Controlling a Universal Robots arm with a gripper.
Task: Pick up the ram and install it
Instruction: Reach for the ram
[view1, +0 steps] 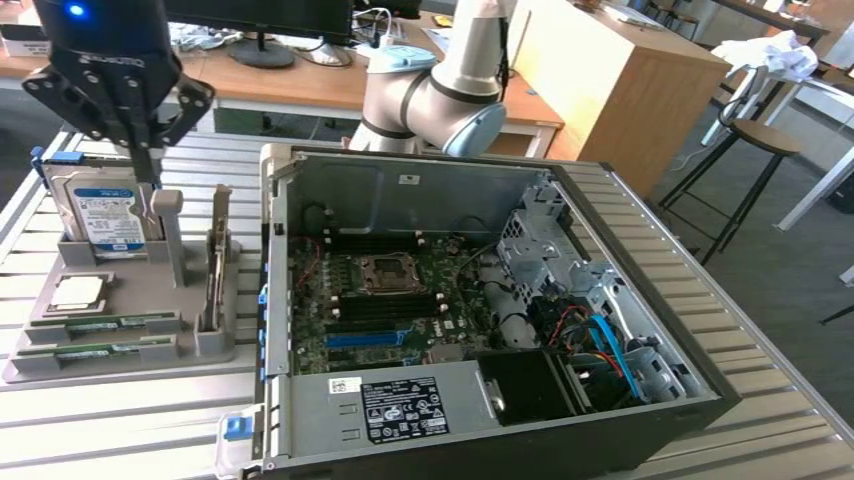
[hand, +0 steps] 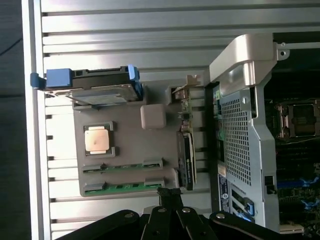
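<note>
Ram (view1: 96, 350) stands on edge in the front slots of the tray (view1: 200, 340), lower left of the exterior view, while farther back, upper left, the fingers (view1: 139, 140) hang pinched together and empty near the drive (view1: 107, 215).

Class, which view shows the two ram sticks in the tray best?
The wrist view: it looks straight down on both ram sticks, side by side in the tray. The exterior view shows them obliquely, as thin green strips.
</note>
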